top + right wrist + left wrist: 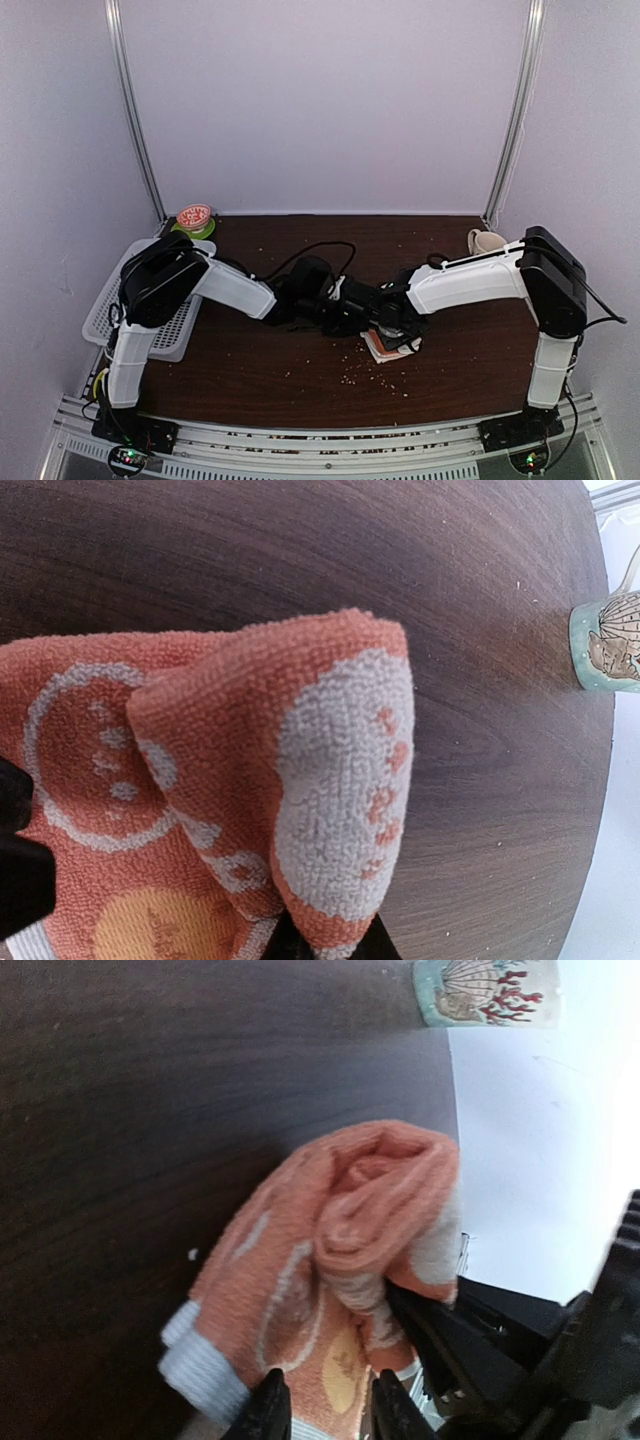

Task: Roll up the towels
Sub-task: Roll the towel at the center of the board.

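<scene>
Two tools meet on one cloth. The left tool (325,1412) stands narrow, straddling the near edge of the peach terry-cloth towel (340,1220) with pale circles and a light-blue hem. The right tool (330,945) is nipped tight on a folded flap, so neither arm is nearer. The half-made roll seems to run from the left tool toward the one shell-printed ceramic mug (487,241), well apart from it on the dark wooden desk (300,375). No second towel shows.

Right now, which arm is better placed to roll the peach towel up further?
Probably right. The right gripper pinches the rolled fold of the towel, so it could turn it onward. The left gripper only straddles the flat end by the blue hem.
</scene>
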`<state>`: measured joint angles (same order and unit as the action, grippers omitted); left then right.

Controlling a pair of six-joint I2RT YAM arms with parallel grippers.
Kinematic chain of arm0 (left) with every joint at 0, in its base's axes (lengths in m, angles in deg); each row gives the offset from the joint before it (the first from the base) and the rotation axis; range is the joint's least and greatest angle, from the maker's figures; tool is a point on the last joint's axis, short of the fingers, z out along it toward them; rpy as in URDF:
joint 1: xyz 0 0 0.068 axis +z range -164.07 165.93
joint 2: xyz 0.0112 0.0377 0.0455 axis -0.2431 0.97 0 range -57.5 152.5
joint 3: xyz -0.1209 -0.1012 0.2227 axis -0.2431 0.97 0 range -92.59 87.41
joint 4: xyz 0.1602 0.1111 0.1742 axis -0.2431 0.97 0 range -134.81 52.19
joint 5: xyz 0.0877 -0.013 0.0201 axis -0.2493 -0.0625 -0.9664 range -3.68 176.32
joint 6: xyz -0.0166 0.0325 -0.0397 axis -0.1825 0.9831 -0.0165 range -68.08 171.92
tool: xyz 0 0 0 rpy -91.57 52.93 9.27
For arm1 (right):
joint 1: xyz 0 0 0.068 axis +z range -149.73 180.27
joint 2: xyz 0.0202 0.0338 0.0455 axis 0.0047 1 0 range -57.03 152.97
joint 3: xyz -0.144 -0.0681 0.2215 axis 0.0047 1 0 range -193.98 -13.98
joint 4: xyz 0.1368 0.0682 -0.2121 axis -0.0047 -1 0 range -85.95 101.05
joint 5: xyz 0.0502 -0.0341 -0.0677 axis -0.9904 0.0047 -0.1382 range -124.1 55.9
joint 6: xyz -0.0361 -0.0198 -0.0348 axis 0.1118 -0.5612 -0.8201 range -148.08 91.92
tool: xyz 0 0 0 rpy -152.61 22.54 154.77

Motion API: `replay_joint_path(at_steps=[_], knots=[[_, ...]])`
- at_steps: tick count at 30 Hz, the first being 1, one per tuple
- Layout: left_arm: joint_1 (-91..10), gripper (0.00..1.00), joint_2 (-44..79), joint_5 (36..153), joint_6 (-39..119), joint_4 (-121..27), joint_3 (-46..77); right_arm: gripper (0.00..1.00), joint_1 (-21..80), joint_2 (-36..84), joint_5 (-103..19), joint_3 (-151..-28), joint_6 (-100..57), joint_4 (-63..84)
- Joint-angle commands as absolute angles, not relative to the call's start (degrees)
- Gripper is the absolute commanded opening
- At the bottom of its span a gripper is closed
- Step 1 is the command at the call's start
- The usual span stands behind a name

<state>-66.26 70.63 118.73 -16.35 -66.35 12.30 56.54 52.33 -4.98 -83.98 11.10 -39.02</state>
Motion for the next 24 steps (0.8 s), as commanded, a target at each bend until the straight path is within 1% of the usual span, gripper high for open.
replay_joint_path(at_steps=[1,6,9,19,24], knots=[[-66.37,0.29,67.69,120.11,-16.10,-69.66,11.62,0.00,56.33,52.85,-5.36,-83.35,11.21,-39.22],[-66.37,0.21,69.48,120.75,-17.82,-70.23,9.37,0.00,56.24,52.93,-5.86,-83.78,10.99,-38.78],[-66.31,0.17,70.60,120.07,-17.86,-67.52,7.28,0.00,56.29,52.68,-6.29,-83.85,10.90,-38.45],[-65.84,0.13,77.60,120.92,-19.53,-66.36,-1.86,0.00,56.11,51.43,-7.91,-82.44,10.27,-36.34],[-65.93,0.11,79.94,122.42,-22.55,-67.89,-3.10,0.00,56.09,51.04,-8.39,-81.79,9.37,-35.27]])
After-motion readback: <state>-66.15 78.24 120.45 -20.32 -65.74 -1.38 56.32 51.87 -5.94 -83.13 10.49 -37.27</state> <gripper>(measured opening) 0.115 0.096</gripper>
